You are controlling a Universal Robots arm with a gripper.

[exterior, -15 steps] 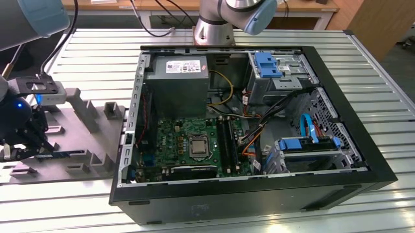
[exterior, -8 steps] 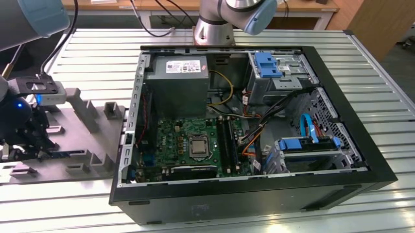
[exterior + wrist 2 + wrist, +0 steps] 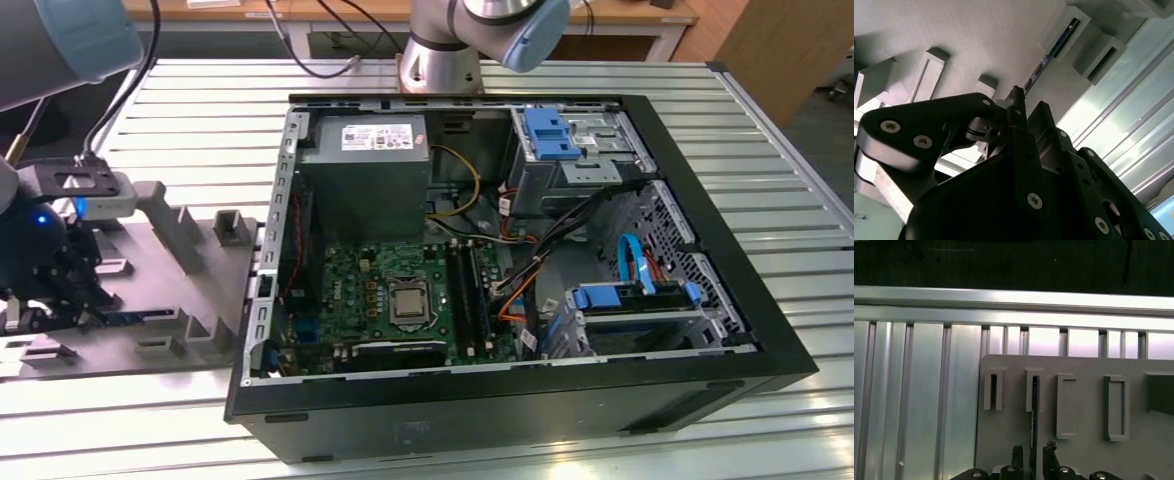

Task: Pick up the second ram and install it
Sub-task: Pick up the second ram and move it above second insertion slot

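Gripper (image 3: 54,285) sits at the exterior view's left, over the grey fixture (image 3: 187,300). Step in hand looks like the pick. Ram (image 3: 1033,410) stands edge-up in its fixture slot, seemingly not gripped. In the first wrist view the fingers (image 3: 1050,454) are apart, one on each side of the stick's line, nothing clamped. A grasp here calls for jaws centred on the thin edge and square to it. Further right: open case (image 3: 534,410), black slots (image 3: 463,290) beside the CPU socket (image 3: 404,300). Install not begun, I judge.
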